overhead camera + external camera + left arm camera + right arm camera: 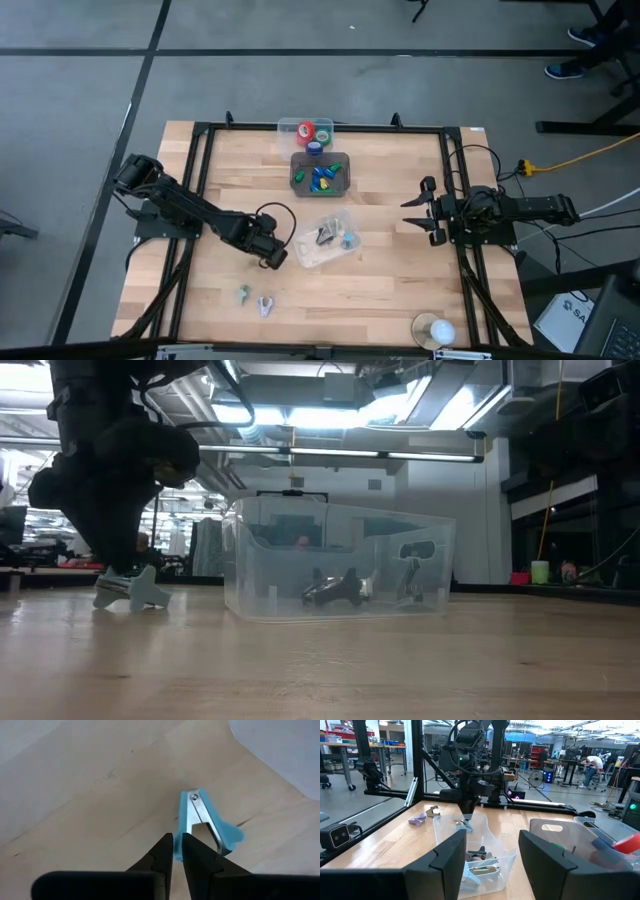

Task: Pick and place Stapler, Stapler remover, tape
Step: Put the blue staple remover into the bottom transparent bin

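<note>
My left gripper (270, 256) is near the table's middle, just left of a clear bin (345, 252), and is shut on a pale blue staple remover (201, 819). Inside the bin lie a dark staple remover (477, 854) and a pale one (482, 869). Two more staple removers (243, 294) (265, 305) rest on the wood near the near edge. Red, green and blue tape rolls (312, 132) sit in a clear box at the far edge. I can make out no stapler. My right gripper (418, 215) waits open at the right side. My left gripper pinches the staple remover by one blue plastic wing (177, 851), which sits between its two fingertips (162, 851). The fingers come from above, slanting down. The remover's hinged metal end (194, 797) points away from the fingers. It hangs low by the table (130, 592); whether it touches the wood, I cannot tell.
A dark tray (320, 175) of small blue, green and yellow pieces stands between the tape box and the clear bin. A white round object (435, 328) lies at the near right edge. A black frame (200, 135) borders the table. Bare wood lies right of the bin.
</note>
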